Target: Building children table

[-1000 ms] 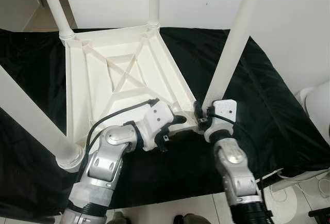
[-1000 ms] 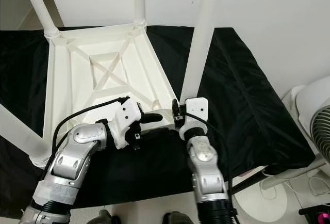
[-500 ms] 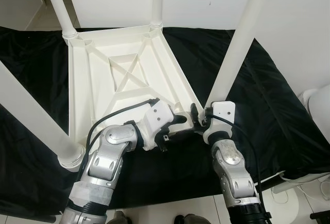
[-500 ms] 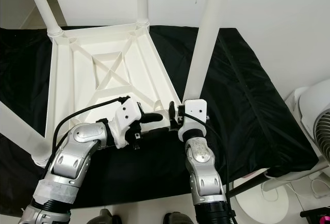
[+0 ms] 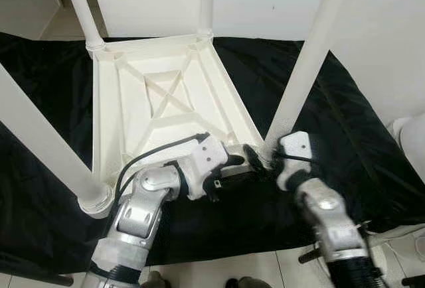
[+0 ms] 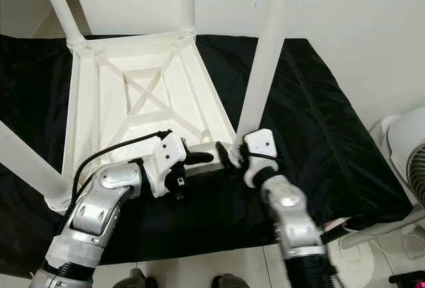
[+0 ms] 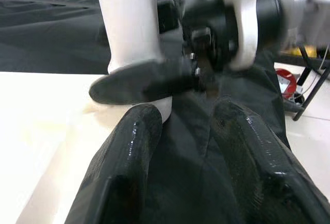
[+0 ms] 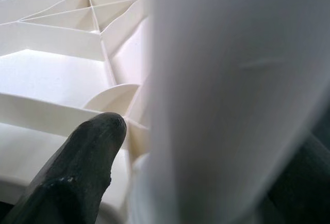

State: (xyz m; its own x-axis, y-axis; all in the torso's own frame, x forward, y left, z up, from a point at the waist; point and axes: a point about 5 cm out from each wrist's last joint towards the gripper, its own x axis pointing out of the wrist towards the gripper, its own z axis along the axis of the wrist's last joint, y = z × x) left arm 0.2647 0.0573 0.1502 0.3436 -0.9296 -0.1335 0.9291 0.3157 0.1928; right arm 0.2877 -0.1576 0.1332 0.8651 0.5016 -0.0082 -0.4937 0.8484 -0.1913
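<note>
A white plastic children's table [image 5: 166,102] lies upside down on a black cloth [image 5: 345,142], its ribbed underside with a cross brace facing up and four white round legs standing up from its corners. The near-right leg [image 5: 307,69] rises from the corner socket closest to the robot. The right gripper [image 5: 260,159] is at the foot of that leg, its two black fingers set on either side of it; in the right wrist view the leg [image 8: 232,95] sits between a finger [image 8: 77,162] on the table side and another at the far edge, so it looks closed around the leg, though the blur makes the contact itself hard to confirm. The left gripper [image 5: 229,163] rests at the table's near edge just beside that corner, its fingers [image 7: 129,152] spread apart and holding nothing, pointing at the leg base and the right gripper. A white fan [image 6: 408,162] stands on the floor past the cloth on the right.
</note>
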